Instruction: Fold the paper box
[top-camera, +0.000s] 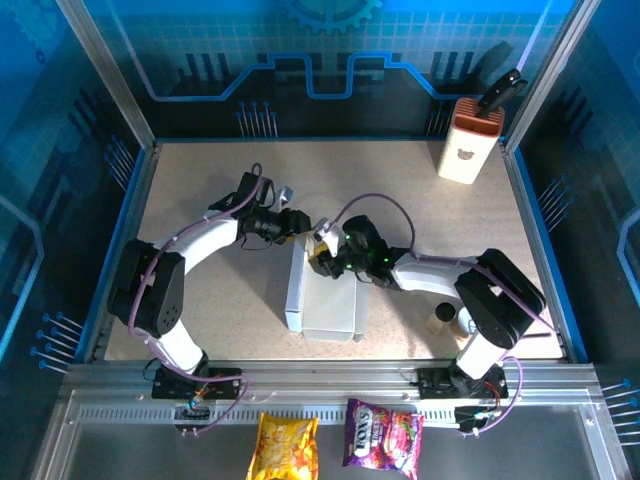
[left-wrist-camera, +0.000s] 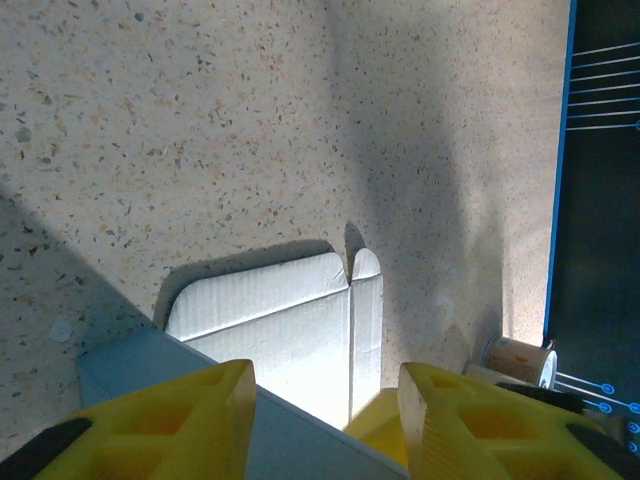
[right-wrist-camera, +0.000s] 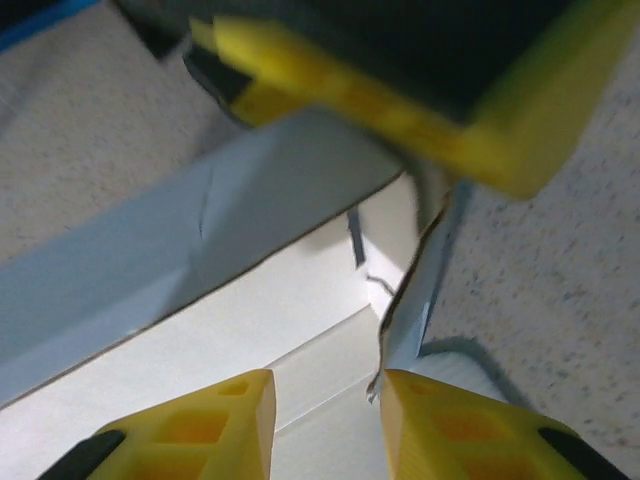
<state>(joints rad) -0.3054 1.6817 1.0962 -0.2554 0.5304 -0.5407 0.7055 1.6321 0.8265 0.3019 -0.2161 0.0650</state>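
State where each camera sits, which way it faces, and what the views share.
Top external: above and behind the bases, looking down on the table; both arms, the left gripper and right gripper at the paper box.
Left wrist: on the left arm, looking down at a box flap; its yellow fingers at the bottom.
Right wrist: close over the box walls; own fingers below, the left gripper's blurred finger above.
All three share the box.
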